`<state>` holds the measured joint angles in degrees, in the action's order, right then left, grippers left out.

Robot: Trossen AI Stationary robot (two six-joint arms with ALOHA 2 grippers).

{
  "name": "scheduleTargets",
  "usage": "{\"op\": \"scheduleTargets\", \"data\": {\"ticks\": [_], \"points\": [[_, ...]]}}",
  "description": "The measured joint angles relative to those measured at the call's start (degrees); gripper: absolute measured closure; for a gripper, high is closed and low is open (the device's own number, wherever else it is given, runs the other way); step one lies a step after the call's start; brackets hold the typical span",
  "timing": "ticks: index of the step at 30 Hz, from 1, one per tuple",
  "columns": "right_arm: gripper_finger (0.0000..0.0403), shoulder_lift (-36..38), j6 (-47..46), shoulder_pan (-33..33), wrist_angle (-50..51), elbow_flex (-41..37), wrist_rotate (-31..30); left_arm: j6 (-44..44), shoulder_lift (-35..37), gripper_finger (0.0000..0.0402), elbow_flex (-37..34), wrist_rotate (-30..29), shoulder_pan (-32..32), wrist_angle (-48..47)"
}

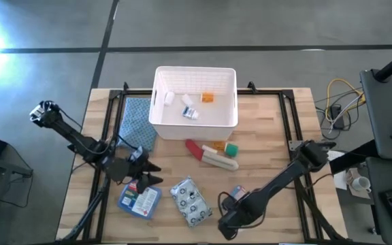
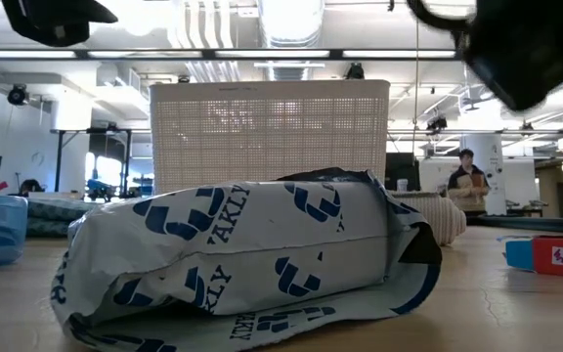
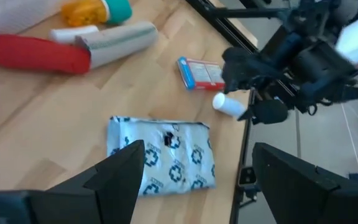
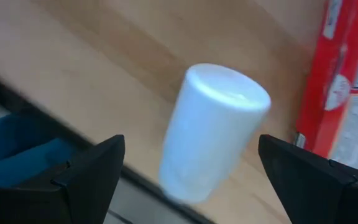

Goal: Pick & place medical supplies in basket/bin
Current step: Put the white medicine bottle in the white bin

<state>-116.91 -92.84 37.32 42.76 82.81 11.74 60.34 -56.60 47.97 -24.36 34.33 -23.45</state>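
The white slotted basket stands at the table's far middle with a few small supplies inside. In front of it lie a red tube and a cream tube. Nearer lie a blue packet, the spotted pouch and a red-white packet. A white pill bottle lies on its side by the table's near edge. My right gripper hangs open just above it, one finger on either side, apart from it. My left gripper is open above the blue packet, pointing toward the pouch.
A blue checked cloth lies left of the basket. An orange and green item sits behind the cream tube. Black frame rails run along the table's sides. The pill bottle lies close to the near rail and table edge.
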Motion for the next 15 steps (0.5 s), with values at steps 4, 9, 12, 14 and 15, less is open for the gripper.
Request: {"op": "scheduleTargets", "data": {"ticks": [4, 9, 12, 14, 15], "points": [[0.0044, -3.84, -1.41, -0.11, 0.71, 2.70, 0.09, 0.06, 0.00, 0.0126, 0.00, 0.03, 1.11, -0.78], [0.0073, -6.49, -2.15, -0.11, 4.15, 5.79, 0.05, 0.44, 0.00, 0.0126, -0.09, 0.03, 1.79, -2.56], [0.0114, -6.70, -2.14, -0.17, 6.80, 6.76, -1.33, 0.46, 0.00, 0.0126, -0.15, 0.16, 1.79, -3.07], [0.0148, -6.43, -1.99, -0.11, 8.70, 6.96, -2.56, 0.46, 0.00, 0.0126, -0.24, 0.20, 1.79, -3.52], [0.0166, -6.21, -1.74, -0.16, 9.60, 6.91, -3.04, 0.46, 0.00, 0.0126, -0.34, 0.19, 1.79, -3.70]]}}
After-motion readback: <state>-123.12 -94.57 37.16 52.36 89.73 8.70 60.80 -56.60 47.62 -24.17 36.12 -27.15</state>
